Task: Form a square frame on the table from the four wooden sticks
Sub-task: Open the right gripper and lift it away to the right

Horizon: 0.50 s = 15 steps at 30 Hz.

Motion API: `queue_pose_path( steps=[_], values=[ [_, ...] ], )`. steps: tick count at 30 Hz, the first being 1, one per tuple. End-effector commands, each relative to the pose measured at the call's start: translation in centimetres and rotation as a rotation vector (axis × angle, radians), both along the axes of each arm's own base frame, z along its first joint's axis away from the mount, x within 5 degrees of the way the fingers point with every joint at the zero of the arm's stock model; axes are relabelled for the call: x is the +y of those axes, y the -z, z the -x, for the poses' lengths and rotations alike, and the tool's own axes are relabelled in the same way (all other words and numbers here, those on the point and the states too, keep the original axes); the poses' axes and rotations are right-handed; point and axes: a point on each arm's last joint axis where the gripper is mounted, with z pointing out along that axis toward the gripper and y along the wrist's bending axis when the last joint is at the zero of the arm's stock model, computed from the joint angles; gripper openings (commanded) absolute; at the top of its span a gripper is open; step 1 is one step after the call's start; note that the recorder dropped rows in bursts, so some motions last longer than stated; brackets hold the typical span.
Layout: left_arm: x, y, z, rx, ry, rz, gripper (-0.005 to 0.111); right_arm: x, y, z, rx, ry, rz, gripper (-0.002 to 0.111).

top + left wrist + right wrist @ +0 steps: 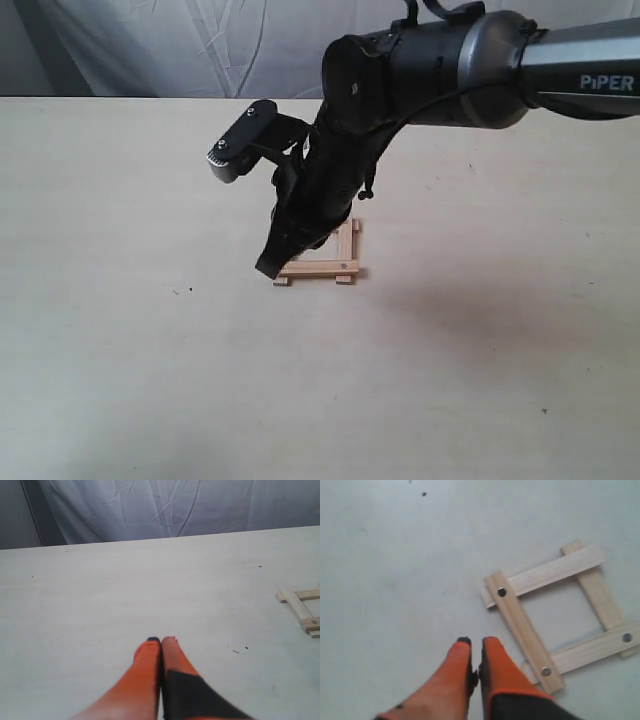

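pale cream table (pixel 120 380), wrinkled grey cloth backdrop (pixel 150 45) behind.
square frame (pixel 555 617) near table centre, slat ends overlapping, dark dots at corners. right gripper (pixel 476 642) pressed together, just beside frame's edge. left gripper (pixel 161 641) pressed together, well apart. wide tabletop on every side.

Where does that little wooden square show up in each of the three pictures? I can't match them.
Exterior view: the small hollow square frame of pale wooden slats lies near the centre, partly hidden behind the black right arm.
Left wrist view: two corners only, cut off at the picture's right edge.
Right wrist view: whole, right of the picture's centre.
Shared landmark: small dark holes near slat ends.
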Motion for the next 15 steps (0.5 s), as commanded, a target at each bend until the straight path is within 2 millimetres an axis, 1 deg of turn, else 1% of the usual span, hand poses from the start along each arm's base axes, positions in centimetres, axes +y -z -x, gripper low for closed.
queue_pose_path(
  steps=[1,3,6,9,11,12,15],
  values=[
    [0.0,0.0,0.0,-0.014,-0.001,0.000,0.000,-0.4,-0.5,1.0,0.140,0.037,0.001,-0.001],
    [0.0,0.0,0.0,-0.014,-0.001,0.000,0.000,-0.9,-0.5,1.1,0.191,0.069,0.012,-0.001],
    [0.0,0.0,0.0,-0.014,-0.001,0.000,0.000,-2.0,-1.2,0.7,0.233,0.172,0.009,-0.001],
    [0.0,0.0,0.0,-0.014,-0.001,0.000,0.000,-4.0,-2.5,-0.2,0.260,0.307,-0.012,-0.001],
    [0.0,0.0,0.0,-0.014,-0.001,0.000,0.000,-5.6,-3.4,-0.9,0.269,0.389,-0.030,-0.001],
    [0.0,0.0,0.0,-0.014,-0.001,0.000,0.000,-6.3,-3.5,-0.9,0.276,0.414,-0.027,-0.001],
    [0.0,0.0,0.0,-0.014,-0.001,0.000,0.000,-9.7,-4.2,-1.1,0.273,0.520,-0.042,-0.001]
  ],
)
